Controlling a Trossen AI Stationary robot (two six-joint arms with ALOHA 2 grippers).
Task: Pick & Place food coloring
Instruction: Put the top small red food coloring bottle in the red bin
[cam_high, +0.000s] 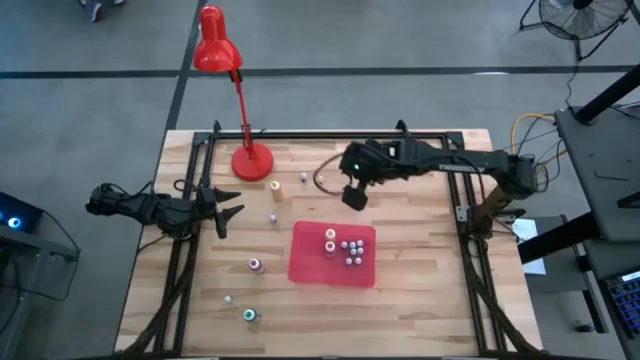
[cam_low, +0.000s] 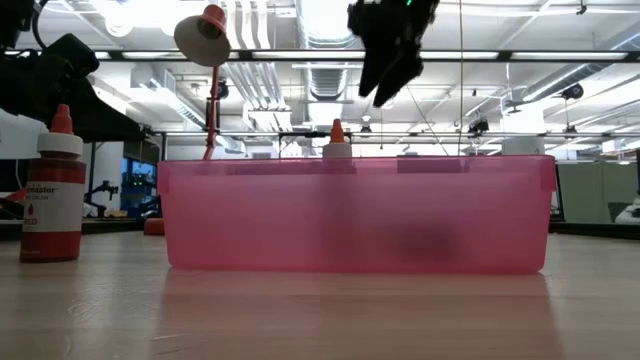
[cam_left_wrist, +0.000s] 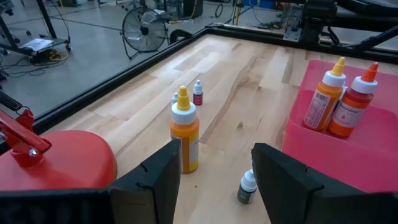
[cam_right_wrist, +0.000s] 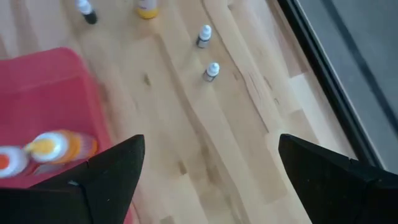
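Pink bin (cam_high: 305, 262) on the bench (cam_high: 420, 300) already holds several food coloring bottles (cam_high: 350, 248); the rest stand loose around it. My right gripper (cam_high: 354, 196) hangs released, empty. Left gripper (cam_high: 226, 212): half-spread, apparently empty. Risk: toppling the orange bottle (cam_left_wrist: 185, 138) ahead of its jaws.

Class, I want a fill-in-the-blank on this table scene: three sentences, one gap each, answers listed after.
1. Several bottles already stand inside the ____ bin.
2. The right gripper hangs above the table with its fingers ____ and nothing between them.
3. The lamp at the table's far edge is coloured ____.

Missing words: pink; open; red
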